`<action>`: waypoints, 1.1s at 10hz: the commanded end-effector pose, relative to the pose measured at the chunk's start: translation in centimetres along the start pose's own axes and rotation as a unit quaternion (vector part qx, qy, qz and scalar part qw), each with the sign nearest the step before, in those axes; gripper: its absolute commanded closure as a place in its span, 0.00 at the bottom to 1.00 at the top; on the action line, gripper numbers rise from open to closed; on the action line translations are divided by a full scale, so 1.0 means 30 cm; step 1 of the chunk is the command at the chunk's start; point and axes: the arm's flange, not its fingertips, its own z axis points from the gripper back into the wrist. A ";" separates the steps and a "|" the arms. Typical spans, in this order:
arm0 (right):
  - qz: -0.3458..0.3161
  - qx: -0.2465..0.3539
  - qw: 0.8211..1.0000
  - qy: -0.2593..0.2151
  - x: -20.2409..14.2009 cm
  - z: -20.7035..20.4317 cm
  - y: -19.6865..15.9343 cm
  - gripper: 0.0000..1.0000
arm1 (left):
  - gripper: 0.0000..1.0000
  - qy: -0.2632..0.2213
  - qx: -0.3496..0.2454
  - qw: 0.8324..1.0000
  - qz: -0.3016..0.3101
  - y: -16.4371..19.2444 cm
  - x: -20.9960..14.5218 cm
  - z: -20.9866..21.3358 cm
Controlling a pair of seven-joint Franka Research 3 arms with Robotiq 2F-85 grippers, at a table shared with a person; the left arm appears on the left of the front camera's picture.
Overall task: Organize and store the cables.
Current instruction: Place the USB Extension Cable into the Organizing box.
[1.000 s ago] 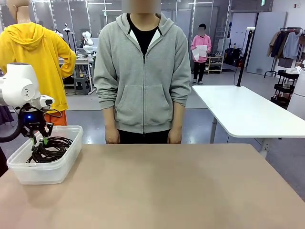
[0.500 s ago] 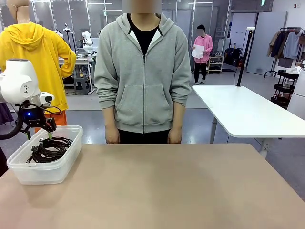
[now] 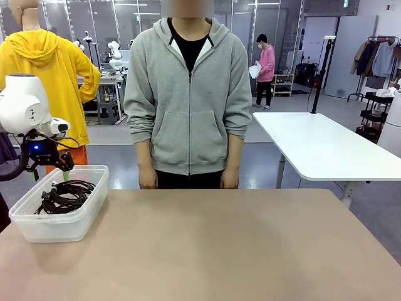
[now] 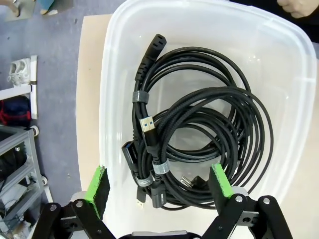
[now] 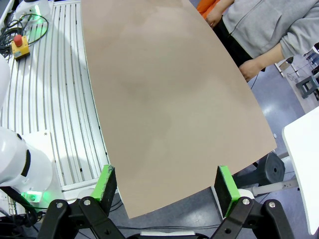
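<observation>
Several coiled black cables (image 3: 64,194) lie together in a clear plastic bin (image 3: 44,224) at the table's left edge. The left wrist view looks straight down on these cables (image 4: 199,134), with plugs and a blue-tipped USB connector near the middle. My left gripper (image 3: 52,172) hangs open above the bin's far left part, its green-padded fingers (image 4: 98,188) spread wide with nothing between them. In its own wrist view my right gripper (image 5: 164,191) stands open high over the bare table, holding nothing.
A person in a grey hoodie (image 3: 188,94) stands at the far side of the tan table (image 3: 238,251), hands down at its edge. A white table (image 3: 319,147) stands behind on the right. A red stop button (image 5: 20,42) sits on the slatted base.
My left arm has risen away from the bin, lifting the open gripper a little higher above the cables. The cables stay in the bin.
</observation>
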 end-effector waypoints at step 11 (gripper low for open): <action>0.003 -0.005 1.000 0.000 0.004 0.002 0.001 0.00 | 0.00 -0.001 0.000 1.000 0.009 -0.001 0.005 -0.004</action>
